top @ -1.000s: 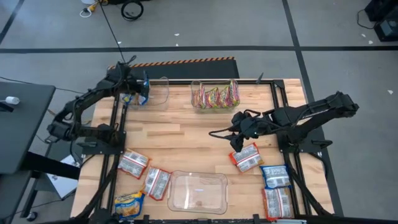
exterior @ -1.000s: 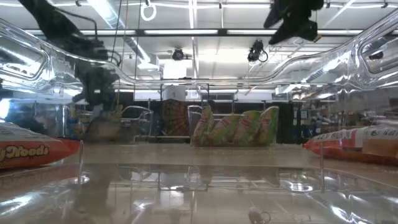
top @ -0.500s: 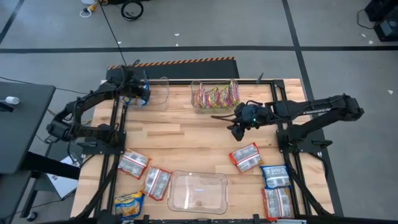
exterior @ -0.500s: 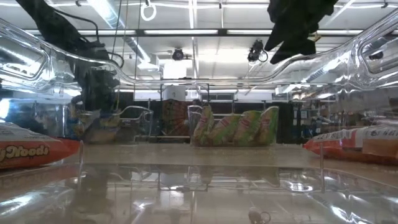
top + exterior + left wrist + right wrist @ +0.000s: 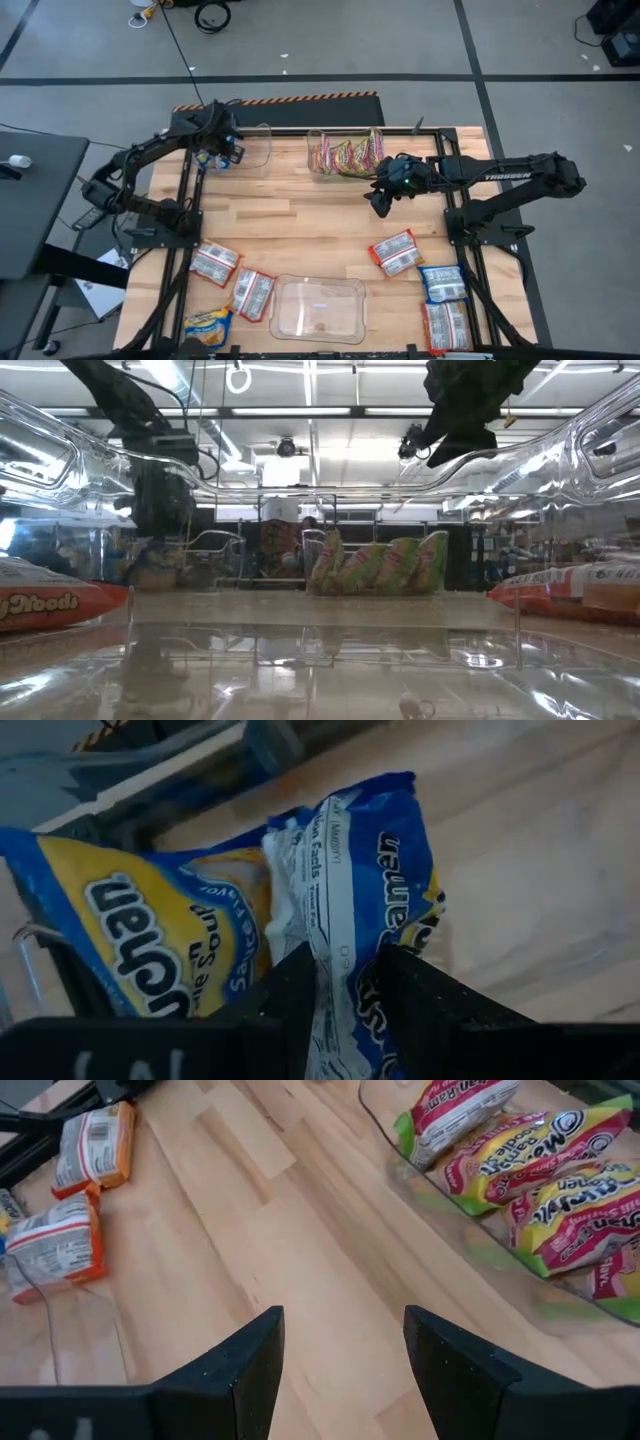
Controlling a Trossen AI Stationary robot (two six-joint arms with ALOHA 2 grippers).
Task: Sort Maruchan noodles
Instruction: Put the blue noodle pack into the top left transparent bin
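Observation:
My left gripper (image 5: 224, 152) is at the far left of the table, beside a clear bin (image 5: 256, 150), shut on a blue-yellow noodle packet (image 5: 350, 880). A second blue-yellow packet (image 5: 130, 950) lies just beside it. My right gripper (image 5: 345, 1360) hangs open over bare wood, next to the far-middle clear bin (image 5: 345, 156). That bin holds several green/pink-yellow packets (image 5: 540, 1170) standing on edge. Orange-silver packets (image 5: 397, 252) and a blue packet (image 5: 442, 282) lie flat at the near right. My left gripper pinches the blue-yellow packet between its two fingers, on the white printed back (image 5: 338, 955) at the packet's near end. The fingers slant steeply down from above. The rest of the packet (image 5: 400, 850) reaches out beyond the fingertips, crumpled; whether its far end rests on anything I cannot tell.
An empty clear bin (image 5: 318, 308) stands at the near middle edge. Orange-silver packets (image 5: 215, 263) (image 5: 253, 293) and a yellow-blue one (image 5: 208, 325) lie at the near left, another orange-silver one (image 5: 445, 325) at the near right. Bare wood fills the middle.
My right gripper, still open, has gone from over the near-right orange-silver packet toward the far edge, up to the bin of green/pink packets. My left gripper has tipped steeper with the blue-yellow packet while staying by the far-left bin.

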